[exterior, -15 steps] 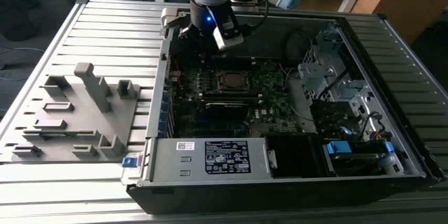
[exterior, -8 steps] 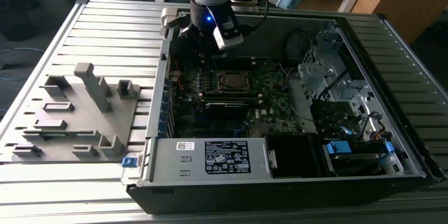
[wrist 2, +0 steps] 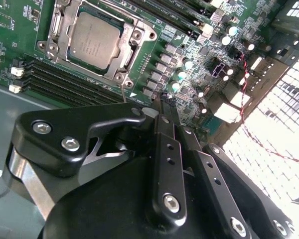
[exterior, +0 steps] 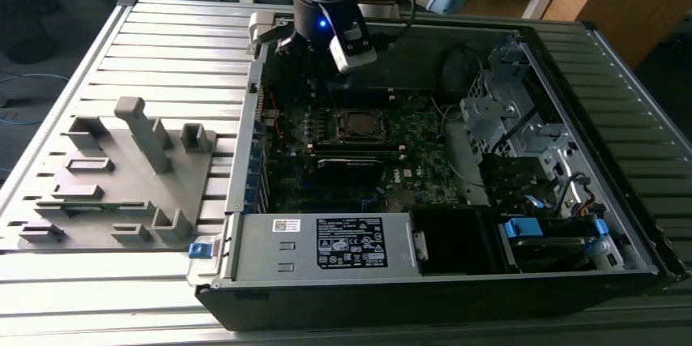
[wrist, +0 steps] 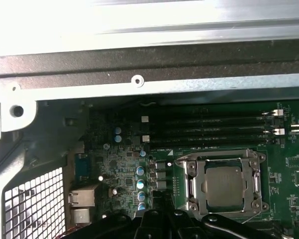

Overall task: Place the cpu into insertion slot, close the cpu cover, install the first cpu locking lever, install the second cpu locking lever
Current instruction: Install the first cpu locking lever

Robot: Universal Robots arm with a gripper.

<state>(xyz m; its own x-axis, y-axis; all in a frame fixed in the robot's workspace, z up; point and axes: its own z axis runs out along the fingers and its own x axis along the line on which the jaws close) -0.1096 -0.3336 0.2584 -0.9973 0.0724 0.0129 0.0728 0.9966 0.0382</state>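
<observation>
Slatted surface (exterior: 162,46) carrying open case (exterior: 454,297); cpu (exterior: 357,125) mid-frame in exterior view, cover (wrist 2: 60,35) lying flat around it; end effector (wrist 2: 163,99) pressed together, empty, just up-frame and left of cpu.

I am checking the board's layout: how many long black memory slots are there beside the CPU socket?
About 8 memory slots, lying side by side in two banks along opposite edges of the cpu; none seems hidden.
</observation>
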